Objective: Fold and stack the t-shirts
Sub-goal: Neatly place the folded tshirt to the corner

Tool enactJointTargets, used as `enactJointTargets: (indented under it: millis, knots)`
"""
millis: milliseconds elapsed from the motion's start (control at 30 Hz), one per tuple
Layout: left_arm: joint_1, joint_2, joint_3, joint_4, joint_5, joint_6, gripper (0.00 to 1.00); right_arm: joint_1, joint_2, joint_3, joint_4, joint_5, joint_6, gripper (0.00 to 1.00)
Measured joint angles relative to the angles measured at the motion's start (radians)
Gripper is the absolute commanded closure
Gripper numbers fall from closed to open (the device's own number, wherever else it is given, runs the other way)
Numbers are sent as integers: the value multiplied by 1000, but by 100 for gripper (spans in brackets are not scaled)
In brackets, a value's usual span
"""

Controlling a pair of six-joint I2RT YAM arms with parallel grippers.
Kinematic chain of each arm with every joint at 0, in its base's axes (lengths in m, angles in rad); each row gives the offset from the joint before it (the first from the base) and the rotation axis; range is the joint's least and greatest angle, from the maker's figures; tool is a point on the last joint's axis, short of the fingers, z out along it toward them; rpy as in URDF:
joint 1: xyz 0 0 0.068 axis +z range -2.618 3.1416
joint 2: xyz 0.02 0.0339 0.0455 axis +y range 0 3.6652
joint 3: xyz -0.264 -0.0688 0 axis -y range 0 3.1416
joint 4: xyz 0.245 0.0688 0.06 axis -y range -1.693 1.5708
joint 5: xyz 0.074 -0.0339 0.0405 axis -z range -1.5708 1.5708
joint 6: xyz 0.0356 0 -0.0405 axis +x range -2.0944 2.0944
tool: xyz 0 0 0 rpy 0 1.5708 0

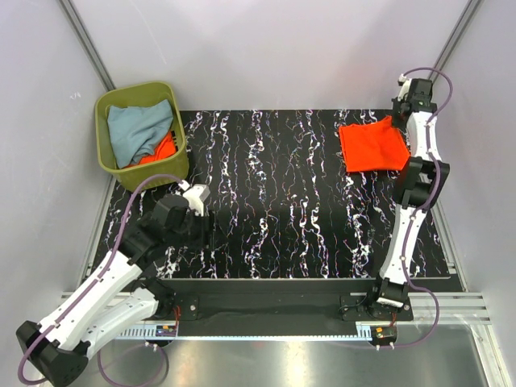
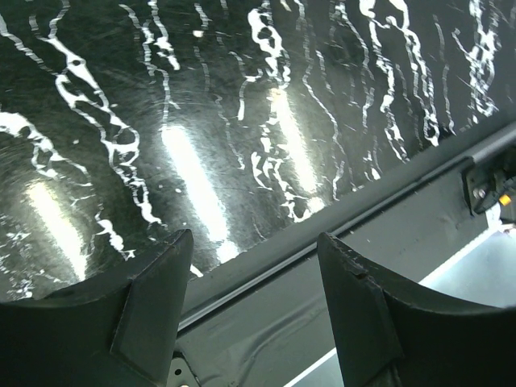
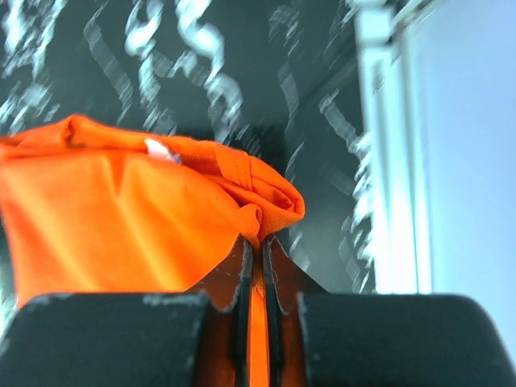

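Two shirts wait in the bin [image 1: 99,129] at the far left: a grey-blue shirt [image 1: 139,129] heaped on top and an orange shirt [image 1: 161,147] showing at its near side. Just in front of the bin the left pincer [image 2: 254,242] hangs released, its jaws apart with nothing between them, over the bare desk [image 1: 282,185] close to its near edge.

At the far right a folded shirt [image 1: 372,145], orange and roughly square, lies on the desk. The right pincer [image 3: 256,246] is clenched on its far right corner, a bunched hem nipped between the closed tips. The wrist view is blurred, so how much cloth is caught cannot be told.

The step in hand looks like settling this first fold where the stack will stand. To do it well, the corner should come down onto the layer below with the edges lined up. The tips should part only once the cloth rests on the desk, and the pincer should rise straight up rather than draw sideways — a snagged hem would likely drag the fold open. The bunching at the corner suggests a light smoothing may be needed.

With two shirts unfolded in the bin, the task seems early. The left pincer looks well placed to reach for the grey-blue shirt next.
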Motion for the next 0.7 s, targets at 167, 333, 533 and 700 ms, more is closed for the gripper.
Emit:
enactJointTargets:
  millis: [167,333,533,700]
  knots:
    - [0,9,0,11,42,14,32,-26,187,249,12,17,11,100]
    - [5,61,0,16,57,16,32,-40,296,329,70,19,67,100]
    - [18,106,0,16,56,16,32,-42,375,371,180,40,142,100]
    - [29,125,0,17,53,13,33,-43,402,376,262,94,224,100]
